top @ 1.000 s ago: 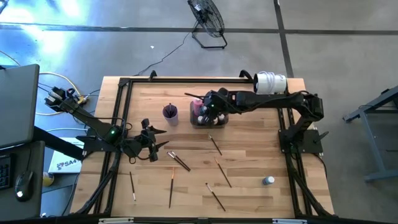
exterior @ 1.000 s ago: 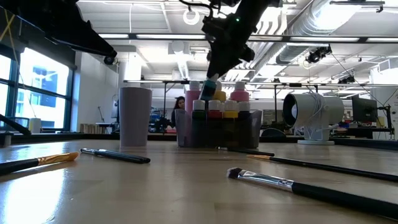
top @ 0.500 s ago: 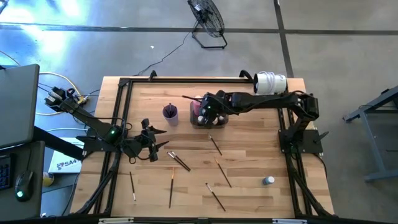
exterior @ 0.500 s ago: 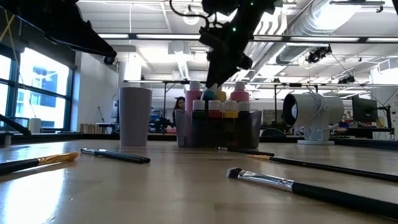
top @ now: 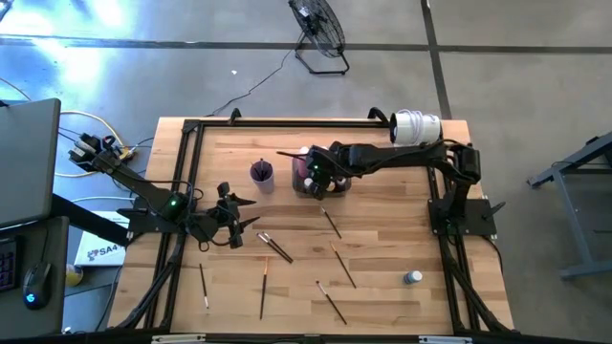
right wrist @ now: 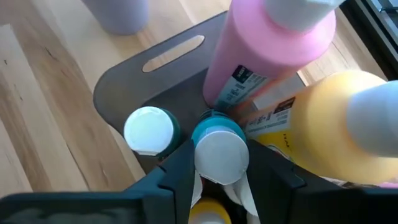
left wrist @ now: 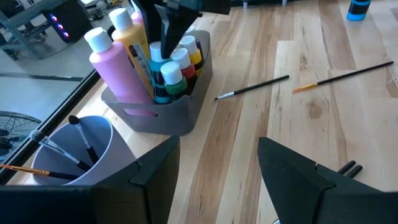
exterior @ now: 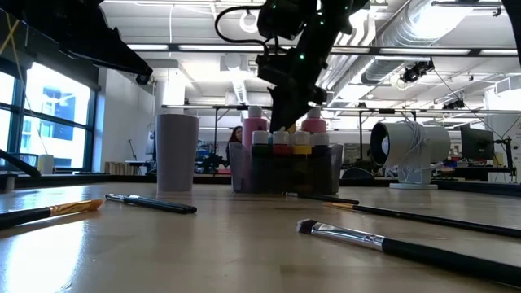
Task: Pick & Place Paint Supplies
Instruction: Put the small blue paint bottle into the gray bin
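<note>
My right gripper [top: 314, 174] hangs over the dark grey tray [right wrist: 143, 68], shut on a small blue paint bottle with a white cap [right wrist: 219, 152]. That bottle sits low among the tray's bottles, beside a tall pink one [right wrist: 267, 56], a yellow-orange one [right wrist: 336, 130] and a tiny white-capped green one [right wrist: 149, 130]. Several thin brushes [top: 331, 223] [top: 343, 266] [top: 263, 287] lie flat on the wooden table. My left gripper [top: 234, 222] waits open above the table's left part, holding nothing. My right gripper pinches the small blue bottle at its neck, just under the white cap [right wrist: 217, 127], between its two fingers [right wrist: 180, 168]. The fingers come steeply from above, slanting from the table's right. The bottle stands upright; other bottles hide its base.
A purple cup [top: 262, 174] holding brushes stands left of the tray. One small blue bottle [top: 412, 278] stands alone near the table's front right. A white fan [top: 416, 125] sits at the far right edge. Bare wood lies between the scattered brushes.
My right gripper has gone down toward the tray, carrying the small blue bottle. The bottle was above the other caps a second ago and now sits down among them.
</note>
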Tool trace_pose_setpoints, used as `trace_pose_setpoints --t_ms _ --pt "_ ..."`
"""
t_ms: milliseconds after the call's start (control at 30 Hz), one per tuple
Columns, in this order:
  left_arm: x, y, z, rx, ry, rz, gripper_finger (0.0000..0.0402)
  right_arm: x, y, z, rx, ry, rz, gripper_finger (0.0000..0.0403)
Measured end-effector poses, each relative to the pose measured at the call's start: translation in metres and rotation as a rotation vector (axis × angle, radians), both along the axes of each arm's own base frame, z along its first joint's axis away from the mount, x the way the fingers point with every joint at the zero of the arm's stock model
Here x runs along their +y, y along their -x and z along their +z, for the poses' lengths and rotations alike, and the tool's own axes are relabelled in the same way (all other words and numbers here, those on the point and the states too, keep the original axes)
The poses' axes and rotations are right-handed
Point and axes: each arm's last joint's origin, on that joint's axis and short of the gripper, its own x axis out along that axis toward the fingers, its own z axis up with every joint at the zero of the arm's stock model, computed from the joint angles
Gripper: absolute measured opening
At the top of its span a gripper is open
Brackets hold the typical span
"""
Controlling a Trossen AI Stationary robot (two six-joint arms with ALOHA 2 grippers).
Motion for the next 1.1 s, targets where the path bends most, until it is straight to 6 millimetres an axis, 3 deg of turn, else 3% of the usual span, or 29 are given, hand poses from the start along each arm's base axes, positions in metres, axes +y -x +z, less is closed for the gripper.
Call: trace_pose_setpoints --t_ms 1100 --pt "0.0003 0.0005 -0.0008 0.010 -0.005 -0.001 0.0211 -0.0002 -0.0030 0.0021 -0.030 0.019 0.023 0.0146"
